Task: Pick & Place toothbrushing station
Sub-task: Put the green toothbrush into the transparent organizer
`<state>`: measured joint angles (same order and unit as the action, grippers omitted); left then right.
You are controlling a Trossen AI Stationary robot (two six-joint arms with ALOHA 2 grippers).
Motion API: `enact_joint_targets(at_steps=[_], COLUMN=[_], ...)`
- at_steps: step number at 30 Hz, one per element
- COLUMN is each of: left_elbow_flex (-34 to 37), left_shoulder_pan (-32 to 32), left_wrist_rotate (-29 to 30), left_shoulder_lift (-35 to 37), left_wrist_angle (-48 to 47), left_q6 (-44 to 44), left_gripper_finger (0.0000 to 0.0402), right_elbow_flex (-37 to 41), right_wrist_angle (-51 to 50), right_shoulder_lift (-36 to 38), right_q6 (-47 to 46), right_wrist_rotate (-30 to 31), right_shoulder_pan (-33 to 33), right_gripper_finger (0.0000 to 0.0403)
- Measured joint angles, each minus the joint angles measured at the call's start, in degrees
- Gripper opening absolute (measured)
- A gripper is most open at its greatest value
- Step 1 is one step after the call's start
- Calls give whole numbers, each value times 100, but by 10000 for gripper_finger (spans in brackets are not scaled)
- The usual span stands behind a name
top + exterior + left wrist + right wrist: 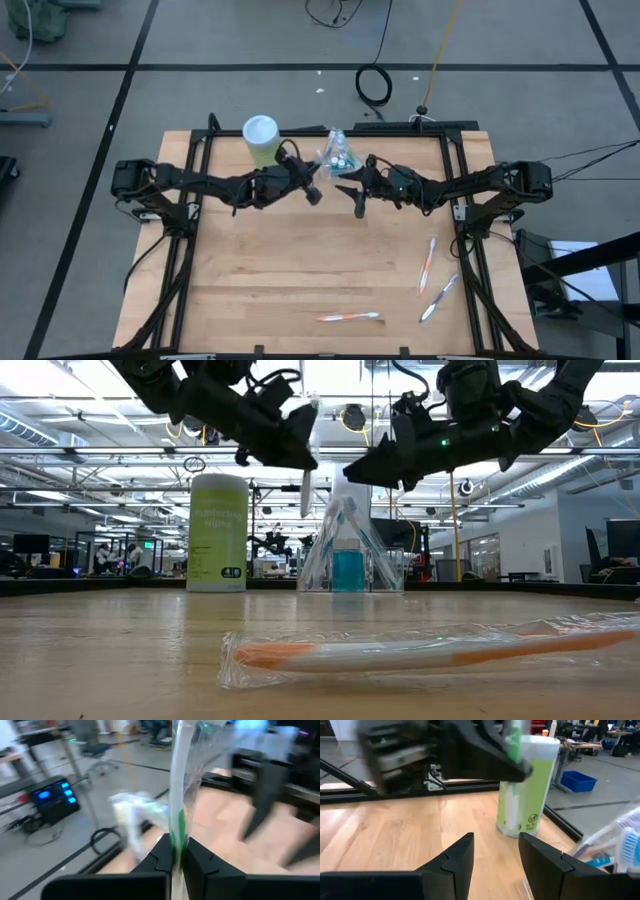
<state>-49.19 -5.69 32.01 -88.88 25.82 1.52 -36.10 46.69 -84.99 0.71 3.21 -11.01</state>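
Green-and-white, a slim wrapped toothbrush [176,815] stands pinched between the pressed-together fingers [200,857] of the left gripper [313,190], its handle rising straight out past the fingertips, held above the table [300,270] in the low view. Just beyond those fingertips sits the clear plastic holder [347,550], standing upright on the wood with toothbrushes leaning inside it and small bottles of blue liquid [348,570] at its foot. A tall pale-green wipes canister [218,532] stands on the table beside the holder, on the left arm's side. The right gripper [357,198] hovers opposite the left one, fingertip facing fingertip with a small gap between them; its fingers [460,855] are spread apart and grip nothing, with bare wood showing between them. Ahead of those spread fingers, the right wrist view shows the left gripper's dark body with the green handle, though that part is smeared and its outline is hard to read. Well apart from both grippers, three wrapped toothbrushes lie flat on the wood: an orange-handled one [420,653] nearest the low camera, another orange one [427,263], and a bluish one [438,297] close by it.
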Motion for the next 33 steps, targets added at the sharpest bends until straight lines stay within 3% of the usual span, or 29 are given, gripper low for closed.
enact_joint_targets(at_steps=[5, 14, 26, 33], left_elbow_flex=[0, 0, 0, 0], left_shoulder_pan=[-170, -221, -650, -821], left_wrist_rotate=[254, 254, 256, -365], left_shoulder_lift=[0, -119, -1056, -1093], left_wrist_angle=[36, 293, 1183, 1177], left_q6=[423, 657, 741, 958], left_gripper_finger=[32, 16, 34, 34], right_elbow_flex=[0, 0, -2, -4], right_wrist_angle=[-9, -88, -1464, -2097], right_shoulder_lift=[0, 0, 0, 2], right_q6=[0, -2, -725, -1152], right_wrist_rotate=[-3, -3, -5, -25], right_shoulder_pan=[0, -1, -347, -574], right_gripper_finger=[150, 147, 146, 146])
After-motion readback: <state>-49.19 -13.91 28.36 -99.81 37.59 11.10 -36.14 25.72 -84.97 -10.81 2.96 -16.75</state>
